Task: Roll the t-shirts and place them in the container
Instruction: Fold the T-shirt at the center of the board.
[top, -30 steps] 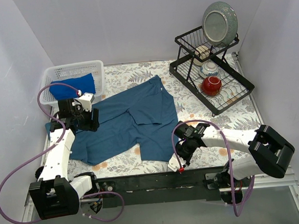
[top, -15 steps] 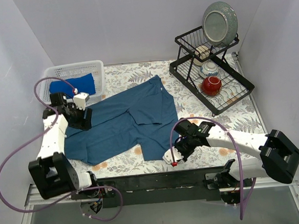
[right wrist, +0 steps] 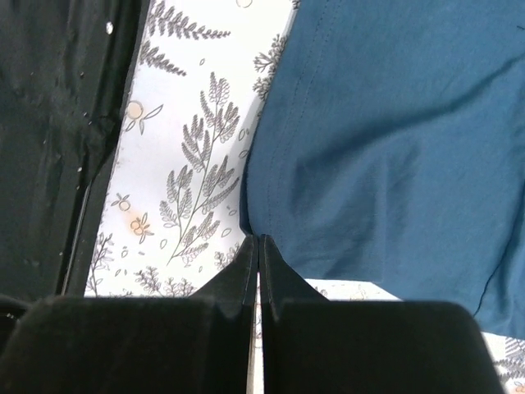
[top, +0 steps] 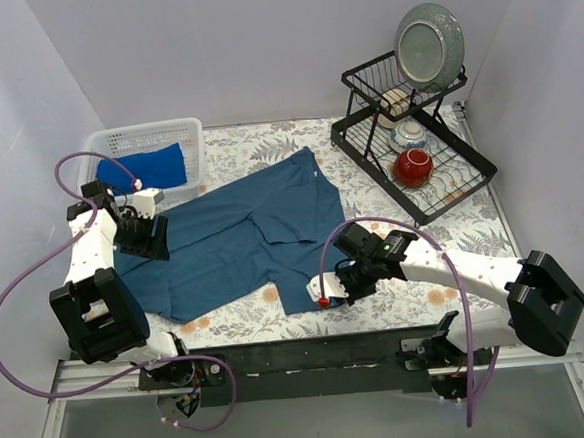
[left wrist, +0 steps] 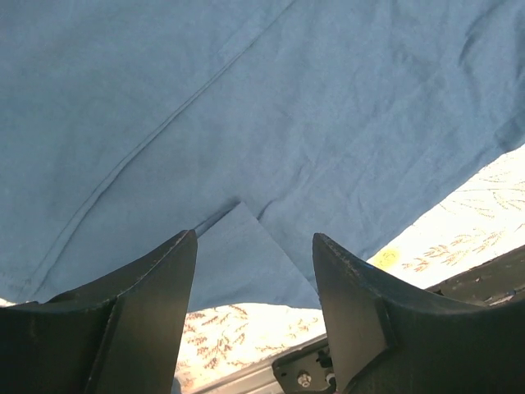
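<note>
A dark teal-blue t-shirt lies spread and rumpled on the fern-print table. A brighter royal blue t-shirt is bunched in the white basket. My left gripper hovers over the teal shirt's left side. In the left wrist view it is open, with mostly the cloth beyond its fingers. My right gripper sits at the shirt's near right corner. In the right wrist view it is shut, its tips pinching the hem corner of the cloth.
A black wire dish rack stands at the back right with a grey plate, a red bowl and a small patterned bowl. The black base rail runs along the table's near edge.
My right gripper has stayed at the teal shirt's corner and shut there. The left arm has drawn back toward the left wall, its gripper staying open.
</note>
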You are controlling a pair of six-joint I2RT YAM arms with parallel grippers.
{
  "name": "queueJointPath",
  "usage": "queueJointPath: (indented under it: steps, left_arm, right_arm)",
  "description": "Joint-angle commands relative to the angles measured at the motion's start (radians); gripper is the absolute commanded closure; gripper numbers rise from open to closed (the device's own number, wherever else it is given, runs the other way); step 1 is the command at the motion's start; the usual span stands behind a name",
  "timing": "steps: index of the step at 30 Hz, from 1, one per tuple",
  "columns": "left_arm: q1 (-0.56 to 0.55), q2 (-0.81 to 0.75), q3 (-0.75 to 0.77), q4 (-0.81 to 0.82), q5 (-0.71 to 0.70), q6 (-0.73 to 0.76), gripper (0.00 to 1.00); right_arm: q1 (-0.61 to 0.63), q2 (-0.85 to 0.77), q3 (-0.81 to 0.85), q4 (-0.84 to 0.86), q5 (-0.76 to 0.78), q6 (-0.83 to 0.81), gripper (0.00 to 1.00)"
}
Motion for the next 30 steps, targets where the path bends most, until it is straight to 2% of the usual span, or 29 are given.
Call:
queueJointPath:
  steps: [1,4,13,17,22,30]
  left_arm:
    - [0.007,0.006,-0.031,0.036,0.070,0.058,0.43]
    - [0.011,0.022,-0.048,0.036,0.084,0.121,0.44]
    - [0.014,0.124,-0.025,-0.040,0.029,0.304,0.51]
    - [0.011,0.127,-0.068,-0.028,0.041,0.287,0.51]
    - [-0.009,0.095,-0.146,0.088,-0.022,0.183,0.51]
    - [-0.031,0.067,-0.226,0.176,-0.102,0.175,0.52]
  right_arm:
    - [-0.005,0.039,0.039,0.063,-0.029,0.067,0.99]
    - [-0.005,0.014,0.002,0.127,-0.041,0.068,0.99]
    - [-0.005,-0.025,-0.044,0.144,-0.082,0.088,0.99]
    - [-0.013,-0.010,-0.044,0.159,-0.072,0.085,0.99]
    - [-0.022,0.012,-0.038,0.153,-0.082,0.076,0.99]
    - [-0.036,0.027,-0.030,0.152,-0.096,0.070,0.99]
